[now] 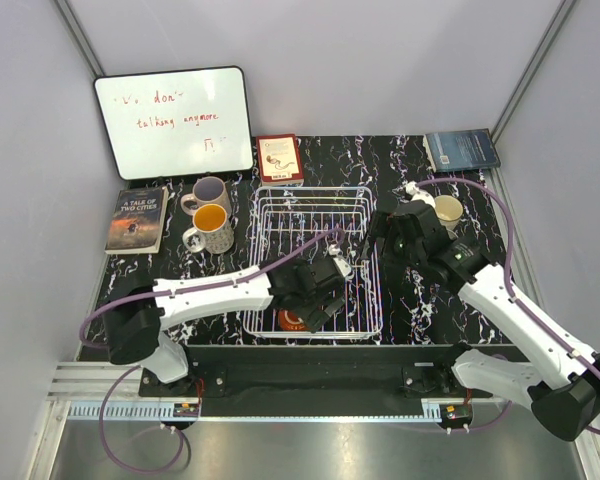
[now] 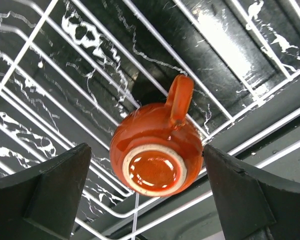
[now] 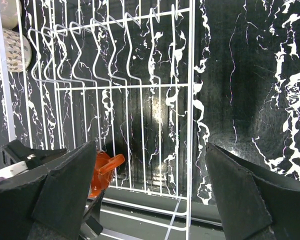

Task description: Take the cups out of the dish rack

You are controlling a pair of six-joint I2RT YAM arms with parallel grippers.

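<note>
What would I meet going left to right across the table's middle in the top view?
Paperback book, speckled mug, dish rack, cream mug. The paler mug overlaps the speckled one, so it is left out.

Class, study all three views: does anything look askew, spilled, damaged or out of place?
Only the orange-red mug, in the near left corner of the dish rack: it lies upended, its unglazed base ring facing up. Nothing looks spilled or broken.

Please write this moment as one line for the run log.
left fingers: open over orange mug | orange mug: upside down in dish rack | right fingers: open, empty
</note>
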